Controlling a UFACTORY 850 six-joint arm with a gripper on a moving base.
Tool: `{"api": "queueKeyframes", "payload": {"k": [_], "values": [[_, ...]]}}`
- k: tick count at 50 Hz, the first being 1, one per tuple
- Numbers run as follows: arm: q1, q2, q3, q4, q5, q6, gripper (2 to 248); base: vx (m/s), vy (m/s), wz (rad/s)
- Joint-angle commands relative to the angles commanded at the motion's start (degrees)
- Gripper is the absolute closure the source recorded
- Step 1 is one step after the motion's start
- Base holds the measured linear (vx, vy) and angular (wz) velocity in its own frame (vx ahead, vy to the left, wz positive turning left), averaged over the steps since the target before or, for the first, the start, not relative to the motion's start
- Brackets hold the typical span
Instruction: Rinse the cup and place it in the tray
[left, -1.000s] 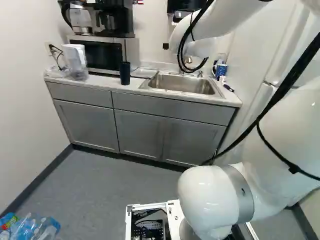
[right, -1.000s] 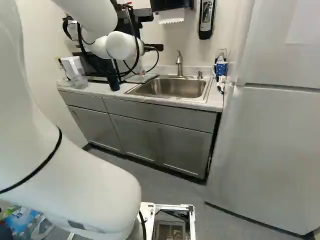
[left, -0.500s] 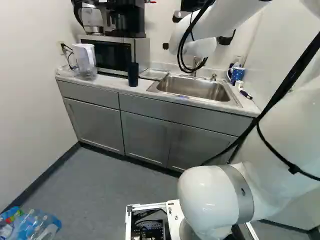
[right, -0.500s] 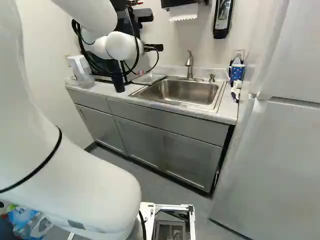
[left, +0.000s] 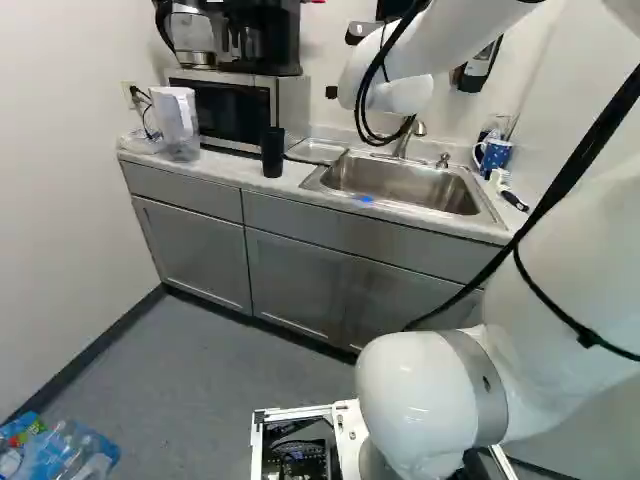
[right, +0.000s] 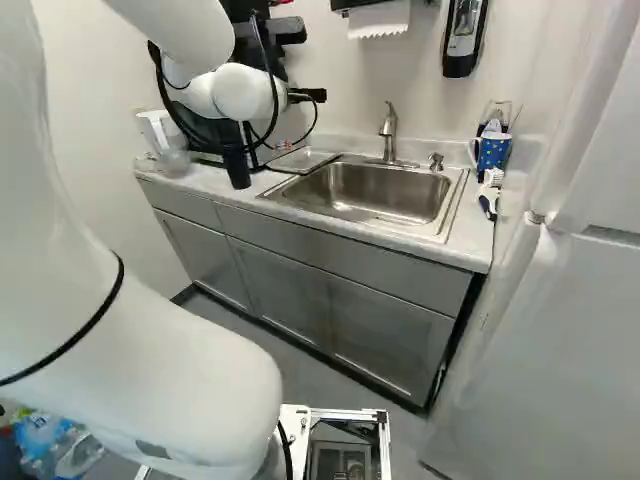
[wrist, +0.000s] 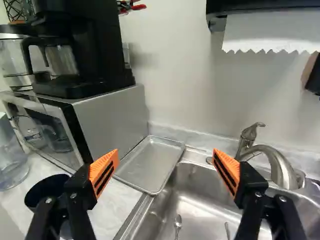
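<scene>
The dark cup (left: 272, 152) stands upright on the counter, left of the sink. In the wrist view this cup (wrist: 45, 192) is partly covered by one finger of my gripper (wrist: 165, 167), which is open with nothing between its orange pads. The metal tray (wrist: 150, 162) lies flat beside the microwave at the sink's edge, beyond the fingers. The sink (right: 385, 190) has its faucet (wrist: 272, 157) at the back, and in the wrist view a spoon (wrist: 178, 225) lies in the basin. The base views do not show the fingertips, which the arm hides.
Against the wall stand a microwave (left: 235, 110) and a coffee maker (wrist: 82, 47). A clear pitcher (left: 177, 125) is at the counter's left end. A blue mug (right: 492, 152) and a brush (right: 489, 195) sit right of the sink. The fridge (right: 560, 340) stands close on the right.
The base has moved: counter, sink and fridge have shifted to the right in both base views, and the counter looks slightly nearer. The arm holds its pose against its lowest joint.
</scene>
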Motion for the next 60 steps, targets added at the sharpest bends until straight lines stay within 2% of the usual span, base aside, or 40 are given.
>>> {"api": "queueKeyframes", "payload": {"k": [38, 60], "values": [[-0.05, -0.38, -0.35, 0.00, 0.00, 0.00, 3, 0.101, -0.035, 0.002], [-0.05, -0.58, -0.53, 0.00, 0.00, 0.00, 3, 0.006, -0.001, -0.005]]}}
